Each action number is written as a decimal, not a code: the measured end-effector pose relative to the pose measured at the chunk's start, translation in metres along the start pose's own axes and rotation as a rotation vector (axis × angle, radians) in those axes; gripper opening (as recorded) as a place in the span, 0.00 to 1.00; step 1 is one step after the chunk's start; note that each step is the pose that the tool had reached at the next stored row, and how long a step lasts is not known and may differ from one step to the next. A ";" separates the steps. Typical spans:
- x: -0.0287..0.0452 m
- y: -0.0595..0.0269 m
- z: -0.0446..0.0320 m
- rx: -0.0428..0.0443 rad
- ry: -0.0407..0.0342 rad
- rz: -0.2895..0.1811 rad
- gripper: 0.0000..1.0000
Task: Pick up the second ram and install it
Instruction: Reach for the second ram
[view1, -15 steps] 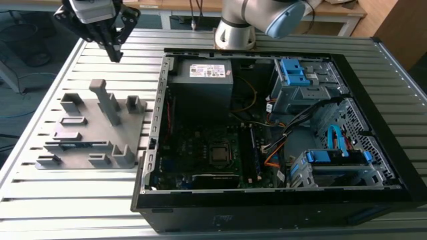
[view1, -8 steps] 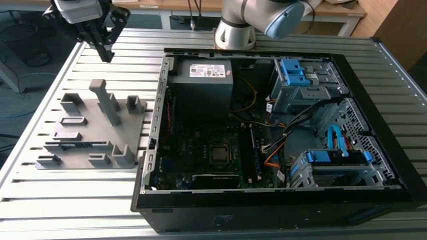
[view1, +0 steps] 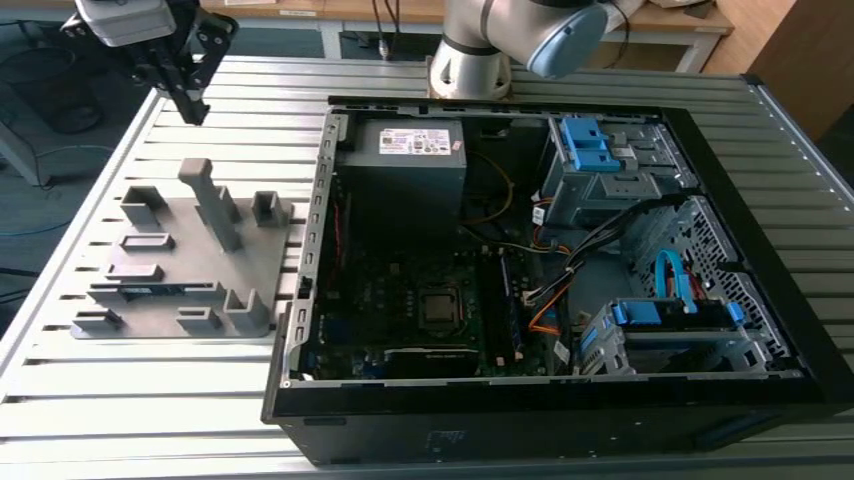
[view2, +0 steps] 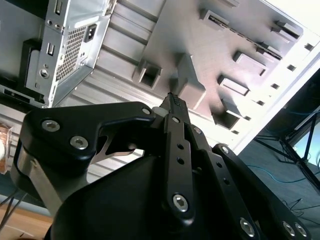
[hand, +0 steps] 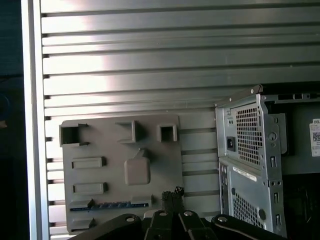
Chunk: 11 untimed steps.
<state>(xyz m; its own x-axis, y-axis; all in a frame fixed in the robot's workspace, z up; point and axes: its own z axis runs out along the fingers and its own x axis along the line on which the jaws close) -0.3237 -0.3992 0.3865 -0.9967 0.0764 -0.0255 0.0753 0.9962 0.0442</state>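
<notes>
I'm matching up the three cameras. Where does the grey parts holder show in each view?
Exterior view: the grey parts holder lies on the slatted table, at the exterior view's left of the open computer case.
First wrist view: the holder lies beside the case's perforated rear panel.
Second wrist view: the holder lies beyond the hand.
Shared landmark: the computer case.

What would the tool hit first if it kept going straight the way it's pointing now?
Probably the grey holder plate: in the first wrist view the tool sits over its bare surface near one edge, beside the raised block and away from the second ram in its slot. Depth is unclear.
</notes>
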 end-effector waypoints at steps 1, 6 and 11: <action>0.0019 -0.0001 0.0000 -0.0001 0.0000 0.000 0.10; 0.0101 -0.0008 -0.0001 0.0000 0.0000 0.000 0.10; 0.0189 -0.0014 -0.0002 0.0000 0.0000 0.000 0.10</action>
<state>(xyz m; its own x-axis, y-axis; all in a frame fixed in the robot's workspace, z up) -0.3427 -0.3991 0.3861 -0.9967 0.0765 -0.0255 0.0754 0.9962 0.0443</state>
